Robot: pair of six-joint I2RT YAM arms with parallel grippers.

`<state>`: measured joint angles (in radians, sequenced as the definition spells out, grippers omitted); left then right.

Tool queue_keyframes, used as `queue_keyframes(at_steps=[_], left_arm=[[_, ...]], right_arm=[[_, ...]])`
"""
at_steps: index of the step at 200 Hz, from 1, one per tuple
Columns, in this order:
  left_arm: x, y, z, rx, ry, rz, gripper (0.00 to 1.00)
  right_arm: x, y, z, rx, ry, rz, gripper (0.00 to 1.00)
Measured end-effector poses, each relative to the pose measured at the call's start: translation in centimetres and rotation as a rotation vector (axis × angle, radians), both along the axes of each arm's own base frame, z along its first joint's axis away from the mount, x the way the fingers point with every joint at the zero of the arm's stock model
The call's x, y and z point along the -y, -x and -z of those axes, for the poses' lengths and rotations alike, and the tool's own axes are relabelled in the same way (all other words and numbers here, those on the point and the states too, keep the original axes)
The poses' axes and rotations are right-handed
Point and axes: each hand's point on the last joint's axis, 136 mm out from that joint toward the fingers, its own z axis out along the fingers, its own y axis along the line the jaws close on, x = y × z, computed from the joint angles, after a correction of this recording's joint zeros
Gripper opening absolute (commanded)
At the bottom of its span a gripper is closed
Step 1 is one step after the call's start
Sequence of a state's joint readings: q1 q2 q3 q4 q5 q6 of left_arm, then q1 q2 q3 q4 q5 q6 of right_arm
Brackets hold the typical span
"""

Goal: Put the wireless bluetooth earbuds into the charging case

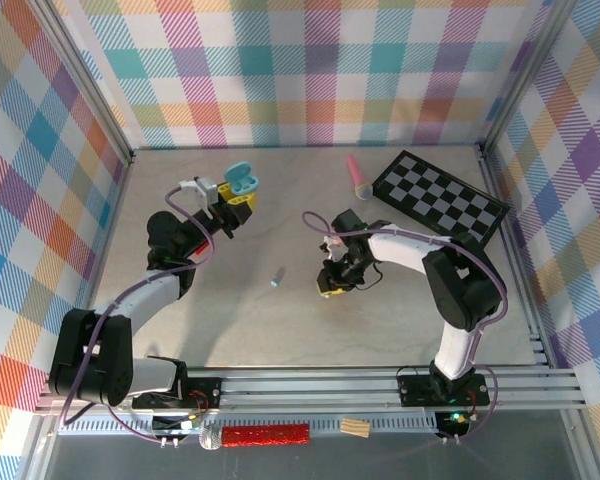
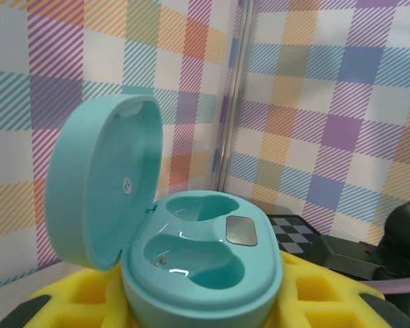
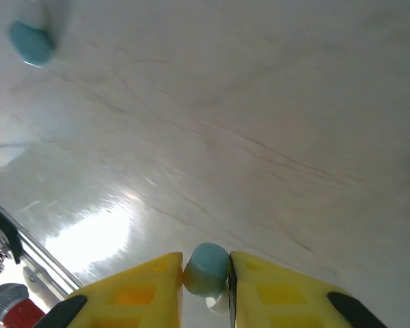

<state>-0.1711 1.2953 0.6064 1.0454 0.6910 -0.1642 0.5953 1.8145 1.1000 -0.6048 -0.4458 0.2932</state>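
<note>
Looking down from above, you see the pale grey, stone-patterned desk (image 1: 280, 330), walled in by pastel plaid panels. The largest thing on it is the flat black-and-white chequered board (image 1: 440, 195), lying at an angle in the far right corner. Just to its left, near the back wall, lies the long pink cone-shaped toy microphone (image 1: 357, 175).

Your left arm reaches toward the far left part of the desk. The left claw (image 1: 237, 201) (image 2: 201, 304) is closed on the base of the mint-green oval plastic charging case (image 1: 242, 179) (image 2: 205, 263), which sits between the yellow pads. The case stands upright with its rounded hinged lid (image 2: 102, 184) swung open to the left. In the left wrist view both moulded wells show nothing inside, and a small grey rectangular patch sits at the right edge of the insert.

Your right arm bends in toward the middle of the desk. The right claw (image 1: 330, 285) (image 3: 206, 273) is nearly closed, its two yellow fingertips pinching a small pale blue-green plastic earbud (image 3: 206, 268) squarely between them.

A second small blue-green plastic earbud (image 1: 275, 279) (image 3: 31, 42) lies loose on the desk between the two claws, left of the right claw and well apart from the case.
</note>
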Motion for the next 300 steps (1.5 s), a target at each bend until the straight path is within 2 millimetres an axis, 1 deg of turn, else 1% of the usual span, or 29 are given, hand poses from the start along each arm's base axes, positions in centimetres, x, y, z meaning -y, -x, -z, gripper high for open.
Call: queue_keyframes(at_steps=[29,73,108,126,141,156,174,185,200,234,238,267,284,300], left_arm=[[-0.1,0.5,0.1,-0.006,-0.002,0.000,0.35],[-0.1,0.6,0.7,-0.030,-0.011,-0.001,0.35],[-0.1,0.8,0.5,-0.027,-0.017,-0.003,0.35],[-0.2,1.0,0.3,-0.022,-0.021,-0.004,0.35],[-0.2,1.1,0.3,-0.023,-0.023,-0.005,0.35],[-0.2,1.2,0.4,-0.026,-0.025,-0.006,0.35],[-0.2,1.2,0.5,-0.028,-0.028,-0.007,0.35],[-0.2,1.1,0.5,-0.025,-0.030,-0.010,0.35],[-0.4,1.0,0.5,-0.020,-0.032,-0.020,0.34],[-1.0,0.3,0.5,-0.019,-0.033,-0.081,0.35],[-1.1,0.2,0.6,-0.020,-0.034,-0.089,0.35],[-2.0,-0.6,1.0,-0.035,-0.043,-0.148,0.35],[-2.4,-1.0,1.3,-0.041,-0.047,-0.173,0.35],[-2.7,-1.3,1.5,-0.045,-0.050,-0.186,0.35]], right_arm=[[1.8,1.1,0.9,-0.024,0.070,-0.028,0.24],[3.3,1.3,1.8,-0.005,0.155,-0.065,0.29],[3.6,1.0,1.9,-0.001,0.190,-0.085,0.29],[3.6,1.0,1.9,0.004,0.198,-0.089,0.34],[3.7,0.9,1.8,0.014,0.205,-0.089,0.42],[4.1,0.5,1.4,0.039,0.229,-0.077,0.47],[4.5,0.2,0.5,0.082,0.256,-0.065,0.53],[4.7,-0.2,-0.2,0.118,0.279,-0.047,0.54],[4.4,-0.5,-1.2,0.174,0.305,-0.031,0.54],[4.0,-0.3,-2.8,0.339,0.439,0.019,0.56],[3.9,-0.3,-3.0,0.361,0.456,0.027,0.57],[3.9,0.1,-3.9,0.496,0.569,0.073,0.55],[4.3,0.3,-3.9,0.541,0.642,0.082,0.54],[4.0,0.2,-3.8,0.570,0.699,0.089,0.51]])
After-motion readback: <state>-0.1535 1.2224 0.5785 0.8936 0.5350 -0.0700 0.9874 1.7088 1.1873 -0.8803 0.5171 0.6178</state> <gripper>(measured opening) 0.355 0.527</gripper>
